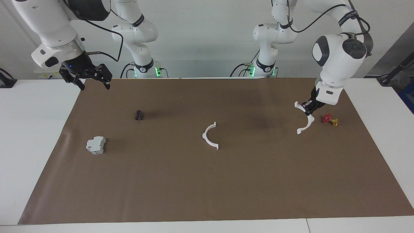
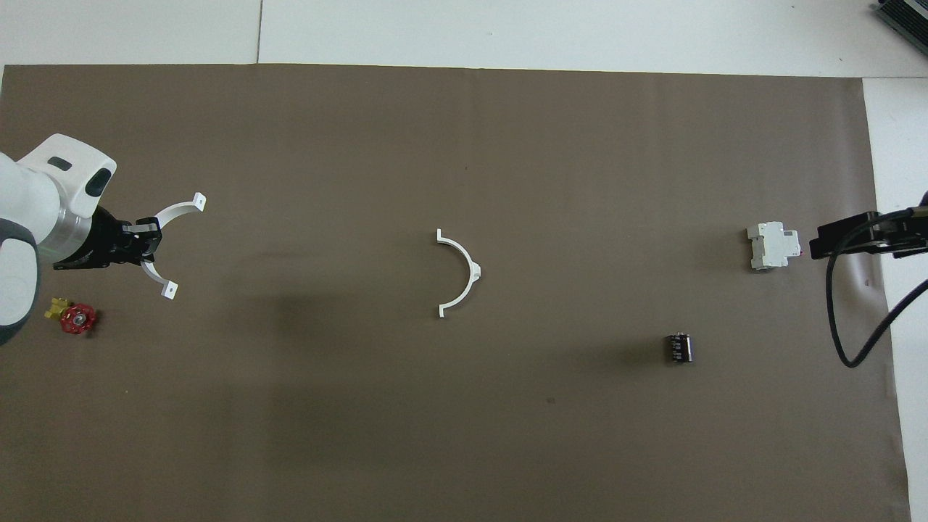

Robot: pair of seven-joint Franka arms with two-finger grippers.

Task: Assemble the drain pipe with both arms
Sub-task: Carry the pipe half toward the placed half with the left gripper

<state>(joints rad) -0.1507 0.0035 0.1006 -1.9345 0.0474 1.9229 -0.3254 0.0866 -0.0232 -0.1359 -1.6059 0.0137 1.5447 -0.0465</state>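
Observation:
The drain pipe lies in two thin white half-ring arcs. One arc [image 1: 204, 136] lies flat in the middle of the brown mat, and it also shows in the overhead view [image 2: 475, 272]. My left gripper [image 1: 309, 109] is raised well over the mat at the left arm's end and is shut on the middle of the other arc [image 1: 310, 122]. The overhead view shows the same gripper [image 2: 145, 243] and held arc [image 2: 174, 212]. The held arc does not touch the mat. My right gripper [image 1: 93, 84] is open, empty and raised over the mat's edge at the right arm's end [image 2: 834, 238].
A grey-white boxy block [image 1: 96, 144] [image 2: 772, 245] and a small black cylinder [image 1: 139, 115] [image 2: 679, 346] lie toward the right arm's end. A small red and yellow valve [image 1: 330, 120] [image 2: 74, 317] lies beside my left gripper. The brown mat [image 1: 207, 187] covers the white table.

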